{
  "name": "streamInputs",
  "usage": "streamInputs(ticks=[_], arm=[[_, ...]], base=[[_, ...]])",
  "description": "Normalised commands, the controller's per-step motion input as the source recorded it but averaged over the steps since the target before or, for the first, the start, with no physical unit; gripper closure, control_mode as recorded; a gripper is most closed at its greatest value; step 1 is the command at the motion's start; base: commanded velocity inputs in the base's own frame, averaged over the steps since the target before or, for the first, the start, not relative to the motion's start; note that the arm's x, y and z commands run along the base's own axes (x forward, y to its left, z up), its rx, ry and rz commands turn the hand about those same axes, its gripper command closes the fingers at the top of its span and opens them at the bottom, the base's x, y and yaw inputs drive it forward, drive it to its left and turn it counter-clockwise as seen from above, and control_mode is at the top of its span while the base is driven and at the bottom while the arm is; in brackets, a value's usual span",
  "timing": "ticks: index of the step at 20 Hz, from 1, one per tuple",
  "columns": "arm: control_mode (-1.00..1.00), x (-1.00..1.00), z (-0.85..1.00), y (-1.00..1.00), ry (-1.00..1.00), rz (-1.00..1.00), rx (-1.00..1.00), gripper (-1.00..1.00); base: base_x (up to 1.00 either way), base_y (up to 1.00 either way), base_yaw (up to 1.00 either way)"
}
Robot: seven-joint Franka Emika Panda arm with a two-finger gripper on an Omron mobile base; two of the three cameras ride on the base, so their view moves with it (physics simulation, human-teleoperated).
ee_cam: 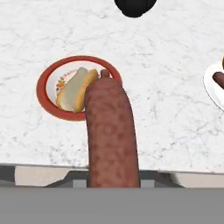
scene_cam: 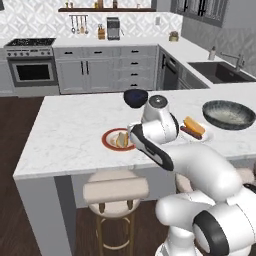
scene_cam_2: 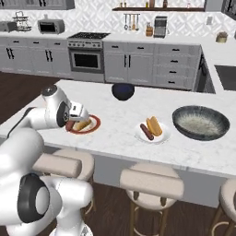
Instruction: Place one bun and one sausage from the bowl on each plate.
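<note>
My gripper [scene_cam_2: 74, 120] is shut on a brown sausage [ee_cam: 111, 135], held just above the near edge of the red-rimmed plate [ee_cam: 43, 94]. The sausage shows between the fingertips in the hand view. A bun [ee_cam: 76, 89] lies on that plate [scene_cam: 107, 142]. To the right, the white plate [scene_cam_2: 161, 136] holds a bun [scene_cam_2: 154, 125] and a sausage [scene_cam_2: 146, 132] side by side. Farther right stands the wide dark grey bowl [scene_cam_2: 201, 122], its speckled inside bare.
A small dark blue bowl [scene_cam: 135, 97] sits behind the plates near the counter's far edge. Stools [scene_cam: 115, 192] stand under the counter's near edge. The sink [scene_cam: 220, 71] lies at the far right.
</note>
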Motion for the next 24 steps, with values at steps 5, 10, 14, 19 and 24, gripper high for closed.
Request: streamInputs(ticks=[5,10,14,19,24], arm=[[-1.00,0.72,-0.01,-0.08,0.02,0.00,0.16,1.00],[-1.00,0.62,-0.29,0.01,0.15,0.04,0.13,1.00],[-1.00,0.18,-0.73,0.06,0.24,0.00,-0.04,1.00],[-1.00,0.21,-0.43,-0.07,0.09,0.00,-0.05,1.00],[-1.00,0.52,-0.39,0.00,0.02,-0.01,-0.01,1.00]], base=[[0.20,0.02,0.00],[0.00,0.00,0.00],[0.00,0.00,0.00],[0.00,0.00,0.00],[0.00,0.00,0.00]])
